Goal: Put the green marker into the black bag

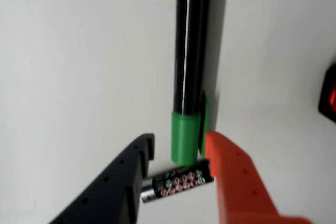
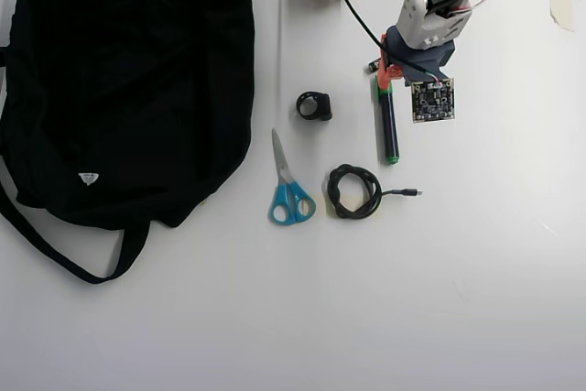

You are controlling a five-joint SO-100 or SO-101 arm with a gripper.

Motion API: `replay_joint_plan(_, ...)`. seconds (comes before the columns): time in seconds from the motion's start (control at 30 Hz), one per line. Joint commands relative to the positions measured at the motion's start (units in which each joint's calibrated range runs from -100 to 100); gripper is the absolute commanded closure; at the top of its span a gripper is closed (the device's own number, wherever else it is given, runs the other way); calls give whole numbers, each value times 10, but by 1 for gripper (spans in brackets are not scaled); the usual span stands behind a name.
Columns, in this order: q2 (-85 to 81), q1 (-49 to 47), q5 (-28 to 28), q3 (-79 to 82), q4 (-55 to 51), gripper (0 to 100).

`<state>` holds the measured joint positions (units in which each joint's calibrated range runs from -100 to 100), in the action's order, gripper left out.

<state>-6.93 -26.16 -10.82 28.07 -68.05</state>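
The green marker (image 1: 191, 77) lies on the tabletop (image 1: 79, 51), not yet lifted. The claw (image 1: 178, 145) is partly open with its black and orange fingers on either side of the green cap, holding nothing. A small battery (image 1: 177, 182) lies between the fingers, just behind the cap. Gripping, carrying and dropping all remain; the black bag (image 2: 128, 80) lies well off to the claw's side. The wrist view cuts off the marker's far end, and the bag's opening cannot be made out.

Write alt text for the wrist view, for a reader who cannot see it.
An open gripper, one finger black and one orange, sits low over the green cap end of the green marker, which lies on a white table with its dark barrel running to the top edge. A short black battery lies between the fingers.
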Motion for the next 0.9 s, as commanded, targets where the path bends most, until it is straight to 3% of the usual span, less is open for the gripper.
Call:
replay_joint_plan(0.0, -2, 7, -4, -11, 10, 80)
replay_joint_plan(0.17, 7, 7, -15, -15, 15, 72)
replay_joint_plan(0.87, 127, -15, -16, -84, 51, 71)
